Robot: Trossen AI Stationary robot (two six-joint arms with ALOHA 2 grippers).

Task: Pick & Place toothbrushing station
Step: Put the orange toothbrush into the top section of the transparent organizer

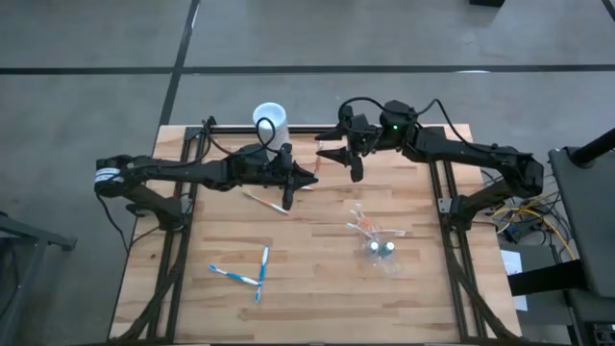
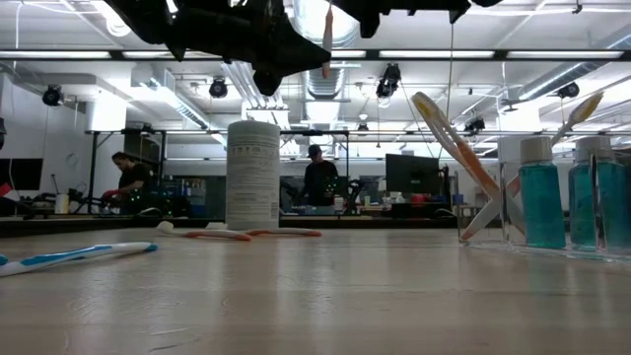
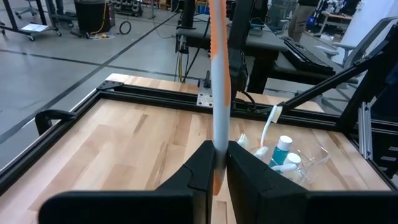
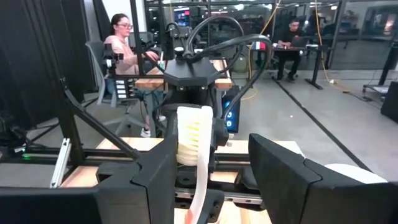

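Progress looks partial to me. My left gripper [image 3: 214, 163] is clamped on an orange-and-white toothbrush [image 3: 219, 93], holding it upright above the back middle of the table [image 1: 317, 288]. My right gripper [image 4: 211, 165] faces it from close by with its jaws spread wide; the brush head sits between them, but I judge they have not closed on it, so nothing is in that claw yet. It reads to me as a hand-over in mid-air, only half made.

The clear plastic cup [image 1: 384, 248] stands on the right half of the table, upright, with two little teal-filled bottles [image 2: 542, 202] in it and some orange-handled brushes [image 1: 363, 223] leaning in or against it. I cannot tell exactly how many brushes are inside.

What is left, as I judge it: two more orange-and-white brushes lie loose by my left arm, and two blue-and-white toothbrushes [image 1: 248, 274] lie at the front left, well apart from the cup. The tall white cup [image 1: 270, 120] stands at the back edge, apart from the set.
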